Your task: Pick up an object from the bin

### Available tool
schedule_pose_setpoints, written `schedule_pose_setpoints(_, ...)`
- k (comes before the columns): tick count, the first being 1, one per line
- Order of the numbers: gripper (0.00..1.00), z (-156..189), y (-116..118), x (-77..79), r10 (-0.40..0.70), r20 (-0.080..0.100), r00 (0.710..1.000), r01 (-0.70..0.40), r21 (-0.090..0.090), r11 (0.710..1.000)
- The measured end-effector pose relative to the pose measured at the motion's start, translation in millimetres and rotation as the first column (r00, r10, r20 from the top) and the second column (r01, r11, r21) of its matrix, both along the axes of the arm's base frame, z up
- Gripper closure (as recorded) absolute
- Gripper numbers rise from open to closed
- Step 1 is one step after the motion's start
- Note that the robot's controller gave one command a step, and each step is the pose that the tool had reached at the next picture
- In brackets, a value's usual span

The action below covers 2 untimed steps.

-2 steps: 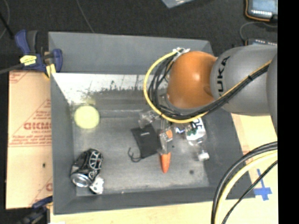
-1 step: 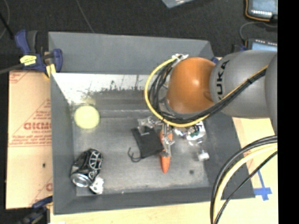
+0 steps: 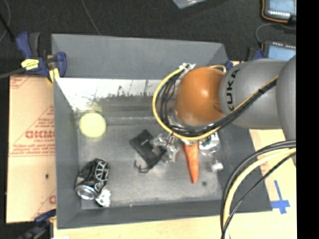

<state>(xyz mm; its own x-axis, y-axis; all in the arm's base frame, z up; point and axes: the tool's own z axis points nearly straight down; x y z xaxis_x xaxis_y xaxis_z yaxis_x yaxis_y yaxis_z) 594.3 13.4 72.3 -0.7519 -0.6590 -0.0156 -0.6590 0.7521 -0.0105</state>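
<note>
Claw (image 3: 167, 147): low at bin (image 3: 67, 148) centre, against or just beside black angular item (image 3: 145, 146); whether wide or narrow, cannot tell. Orange carrot (image 3: 192, 164) just right. Pale ball (image 3: 92, 125), crushed can (image 3: 92, 179) well apart. Nothing lifted; grasp and lift remain.

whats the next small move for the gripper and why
Probably a short move down and slightly left, onto the black piece. The gripper sits at that piece's right end, closer to it than to the carrot. The ball and the can lie far off to the left. I cannot tell whether it already touches the piece.
</note>
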Motion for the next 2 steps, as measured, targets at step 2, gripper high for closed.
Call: schedule_pose_setpoints(2,1.00,3.7,0.0,-1.1,0.000,-0.001,1.000,0.000,0.001,1.000)
